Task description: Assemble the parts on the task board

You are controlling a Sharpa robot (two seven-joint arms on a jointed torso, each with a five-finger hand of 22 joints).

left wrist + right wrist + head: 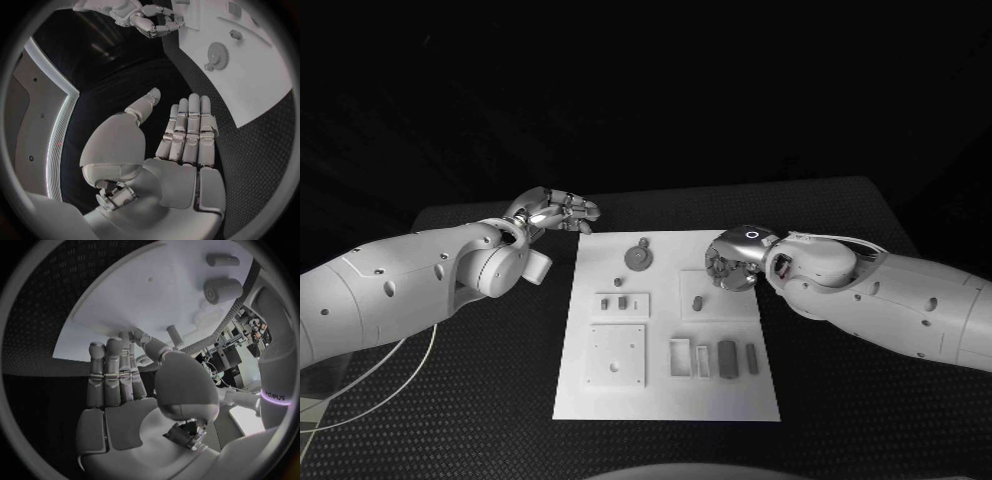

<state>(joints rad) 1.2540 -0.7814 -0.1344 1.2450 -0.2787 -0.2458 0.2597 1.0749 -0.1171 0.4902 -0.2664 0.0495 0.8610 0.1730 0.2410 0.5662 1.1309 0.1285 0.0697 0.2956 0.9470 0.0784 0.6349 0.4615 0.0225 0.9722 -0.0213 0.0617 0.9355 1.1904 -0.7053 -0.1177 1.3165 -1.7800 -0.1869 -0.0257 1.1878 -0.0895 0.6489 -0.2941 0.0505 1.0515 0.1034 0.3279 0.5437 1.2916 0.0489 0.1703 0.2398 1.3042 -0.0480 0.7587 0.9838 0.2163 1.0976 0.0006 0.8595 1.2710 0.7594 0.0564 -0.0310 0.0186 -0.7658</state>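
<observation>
The white task board [668,400] lies in the middle of the black table. A grey gear [639,257] lies at its far end, also seen as the gear [217,54] from the left wrist. Several dark pegs [727,358] lie beside a small frame [682,357] nearer me. My left hand [557,212] hovers off the board's far left corner, fingers straight and holding nothing [187,130]. My right hand [737,262] is over the board's far right part, fingers curled in towards the thumb and holding nothing [115,375]. A small peg [174,334] lies on the board just past its thumb.
A slotted plate [622,304] and a square plate [617,353] sit on the board's left half. Two thicker cylinders [222,290] lie on the board nearer me than my right hand. A thin cable [401,385] trails over the table under my left arm.
</observation>
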